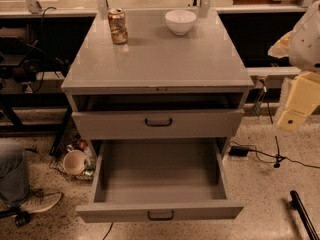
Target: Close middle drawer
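The middle drawer (160, 211) is pulled far out of the grey cabinet (160, 64). It has a low flat front with a small dark handle (160, 215), and its wide grey box is empty. Above it, the first drawer (158, 124), with a taller front and a handle of about the same size, stands slightly open. The third drawer is hidden under the open one. My gripper (296, 103) shows as a cream-coloured part at the right edge of the view. It is to the right of the cabinet, higher than its top, and touches nothing.
A drink can (118, 26) and a white bowl (180, 21) stand on the cabinet top. A cup and clutter (75, 161) lie on the floor to the left. A person's leg and shoe (20, 189) are at the lower left. Cables (270, 154) run on the floor to the right.
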Tool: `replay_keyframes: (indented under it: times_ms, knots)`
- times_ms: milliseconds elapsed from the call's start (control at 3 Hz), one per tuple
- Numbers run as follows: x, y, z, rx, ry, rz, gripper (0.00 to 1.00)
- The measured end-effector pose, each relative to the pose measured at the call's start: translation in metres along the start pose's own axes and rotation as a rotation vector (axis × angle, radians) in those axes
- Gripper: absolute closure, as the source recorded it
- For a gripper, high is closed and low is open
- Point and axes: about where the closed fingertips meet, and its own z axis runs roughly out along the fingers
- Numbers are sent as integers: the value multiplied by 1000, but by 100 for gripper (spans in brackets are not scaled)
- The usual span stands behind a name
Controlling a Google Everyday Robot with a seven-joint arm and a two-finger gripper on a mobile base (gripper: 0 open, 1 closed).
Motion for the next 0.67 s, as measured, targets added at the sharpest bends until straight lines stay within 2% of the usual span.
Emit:
replay_keyframes:
  times_ms: [333, 667]
  knots:
    - [0, 13, 24, -52, -1, 24, 0]
    - [-12, 59, 94, -193, -32, 87, 0]
